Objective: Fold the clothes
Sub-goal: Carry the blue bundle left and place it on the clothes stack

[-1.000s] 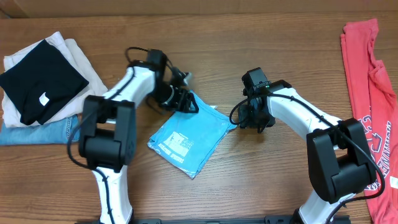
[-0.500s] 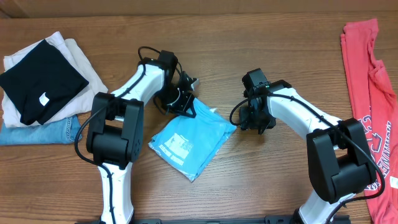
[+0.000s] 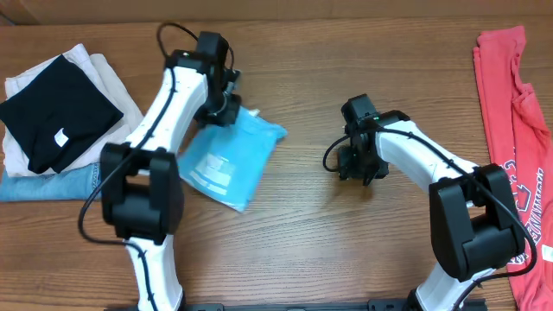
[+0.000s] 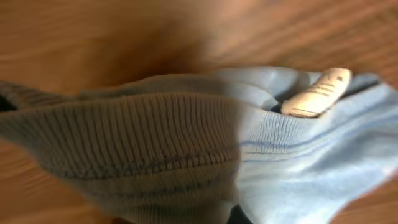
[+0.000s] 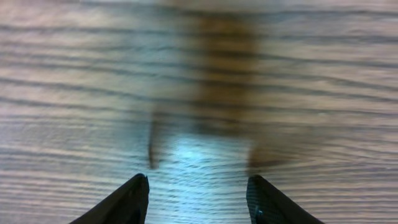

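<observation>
The light blue T-shirt (image 3: 226, 160) lies folded into a small packet left of the table's middle. My left gripper (image 3: 228, 109) is shut on its far edge. The left wrist view is filled by the shirt's ribbed collar (image 4: 143, 143), its blue cloth (image 4: 311, 174) and a white neck tag (image 4: 318, 93); the jaws are buried in the fabric. A coral-red T-shirt (image 3: 510, 130) with white print lies spread along the right edge. My right gripper (image 3: 356, 169) stands open just above bare wood, its dark fingertips (image 5: 134, 199) apart with nothing between them (image 5: 198, 196).
At the far left lies a stack: a folded black garment (image 3: 56, 112) with a small white tag on a cream cloth (image 3: 112, 78), and blue denim (image 3: 52, 183) below. The wooden table (image 3: 346, 250) runs between the two arms.
My left gripper has shut on the blue shirt's far edge and dragged the folded packet to the left, toward the stack. The right arm has shifted only slightly.
</observation>
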`<state>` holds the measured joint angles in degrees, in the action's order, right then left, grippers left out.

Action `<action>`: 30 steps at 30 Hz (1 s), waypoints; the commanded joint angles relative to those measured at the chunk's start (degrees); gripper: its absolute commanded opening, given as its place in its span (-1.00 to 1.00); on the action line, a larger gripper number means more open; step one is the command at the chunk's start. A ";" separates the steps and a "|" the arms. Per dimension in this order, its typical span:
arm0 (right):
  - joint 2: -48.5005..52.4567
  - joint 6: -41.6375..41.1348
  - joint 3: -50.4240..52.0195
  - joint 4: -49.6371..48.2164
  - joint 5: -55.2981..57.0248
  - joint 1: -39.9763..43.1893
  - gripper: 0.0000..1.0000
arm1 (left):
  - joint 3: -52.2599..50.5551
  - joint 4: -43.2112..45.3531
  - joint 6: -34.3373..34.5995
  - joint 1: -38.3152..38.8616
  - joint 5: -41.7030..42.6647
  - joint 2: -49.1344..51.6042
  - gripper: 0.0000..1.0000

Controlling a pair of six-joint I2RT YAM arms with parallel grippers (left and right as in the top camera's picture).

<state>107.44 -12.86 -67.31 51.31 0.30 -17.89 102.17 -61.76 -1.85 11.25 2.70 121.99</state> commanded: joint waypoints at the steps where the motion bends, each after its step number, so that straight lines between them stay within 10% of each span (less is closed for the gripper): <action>1: 0.02 -0.90 0.13 -0.37 0.72 1.88 0.09 | 1.84 -0.87 4.44 -1.55 -13.92 -7.34 -0.92; 30: 0.02 -0.90 0.13 1.60 0.72 3.13 0.09 | 2.86 6.54 1.84 -15.87 -27.39 -20.90 -0.92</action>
<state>107.44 -13.50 -67.31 53.01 0.45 -15.03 102.39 -55.88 1.10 -2.85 -23.22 104.99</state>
